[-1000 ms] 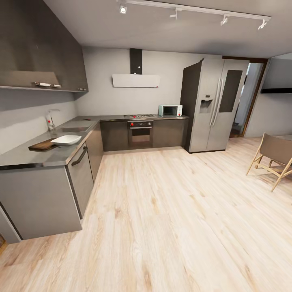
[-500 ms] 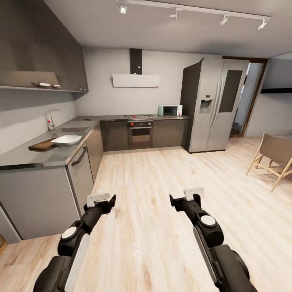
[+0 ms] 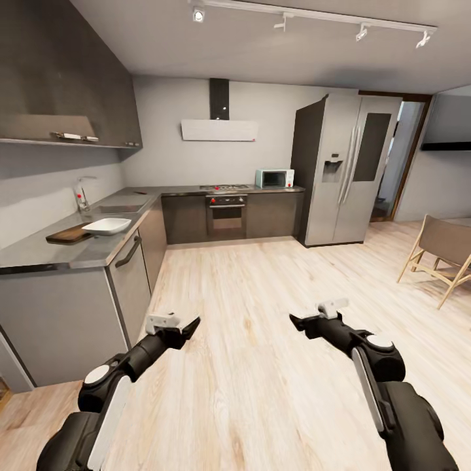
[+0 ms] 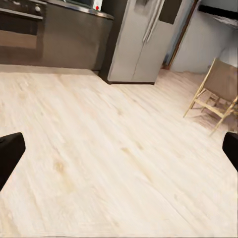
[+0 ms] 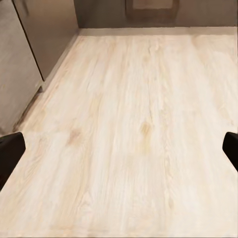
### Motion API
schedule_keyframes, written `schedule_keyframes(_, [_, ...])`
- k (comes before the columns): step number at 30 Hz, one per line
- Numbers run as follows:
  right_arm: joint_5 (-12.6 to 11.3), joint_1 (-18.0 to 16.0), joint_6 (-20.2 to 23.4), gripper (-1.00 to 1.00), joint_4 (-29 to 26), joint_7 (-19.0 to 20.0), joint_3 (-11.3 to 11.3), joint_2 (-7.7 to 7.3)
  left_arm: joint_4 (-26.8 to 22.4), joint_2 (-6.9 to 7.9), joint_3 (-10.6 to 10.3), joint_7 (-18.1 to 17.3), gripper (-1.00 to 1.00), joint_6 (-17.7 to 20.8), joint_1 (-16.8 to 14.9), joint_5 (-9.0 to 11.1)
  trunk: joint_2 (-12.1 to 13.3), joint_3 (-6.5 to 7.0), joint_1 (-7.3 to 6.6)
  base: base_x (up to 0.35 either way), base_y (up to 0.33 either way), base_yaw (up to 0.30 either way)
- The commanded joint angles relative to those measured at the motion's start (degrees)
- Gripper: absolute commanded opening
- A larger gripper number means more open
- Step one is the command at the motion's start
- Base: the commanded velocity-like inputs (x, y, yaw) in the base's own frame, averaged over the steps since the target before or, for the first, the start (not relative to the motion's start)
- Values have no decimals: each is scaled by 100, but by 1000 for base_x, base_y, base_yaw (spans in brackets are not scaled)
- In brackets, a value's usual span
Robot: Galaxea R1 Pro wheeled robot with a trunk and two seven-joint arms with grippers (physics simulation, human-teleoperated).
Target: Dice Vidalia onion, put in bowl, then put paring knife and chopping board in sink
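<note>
Position: I stand on the wood floor (image 3: 261,366), well apart from the bench (image 3: 39,247).

Change: both arms, absent a second ago, are now raised and have since swung outward.

Left gripper (image 3: 190,325): jaws spread, empty.

Right gripper (image 3: 296,320): jaws spread, empty.

Chopping board (image 3: 65,235): on the bench, touching the white bowl (image 3: 106,226).

Sink (image 3: 118,209): beyond them, by the tap (image 3: 81,193).

Paring knife: possibly the small reddish object (image 3: 140,192) past the sink; too small to confirm.

Onion: too small to make out.

Judgement: arms readied; the approach drive comes next.
</note>
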Motion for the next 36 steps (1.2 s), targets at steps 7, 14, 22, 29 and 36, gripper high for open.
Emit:
schedule_keyframes(7, [45, -92, 442, 100, -7, 1781, -905, -292, -9, 53, 307, -974, 100, 669, -4, 341, -4, -7, 0, 62, -3, 0])
schedule_keyframes(14, [44, -92, 604, 100, 2, 2001, -888, -308, -17, 58, 342, -1033, 100, 1571, -4, 374, -4, -42, 0, 290, -114, 140])
schedule_keyframes(22, [39, -92, 1073, 100, 2, 2092, -895, -303, -11, 55, 339, -1041, 100, 1640, -4, 691, -4, -95, 0, 308, -198, 209])
schedule_keyframes(29, [30, -146, 1340, 100, 2, 2556, -895, -307, -12, 80, 337, -1058, 100, 1917, -13, 1122, -4, -146, 0, 308, -202, 187])
schedule_keyframes(36, [34, -205, 1454, 100, 42, 2606, -897, -266, -16, 359, 337, -1299, 100, 2489, -111, 1927, -4, -193, 0, 307, -202, 219])
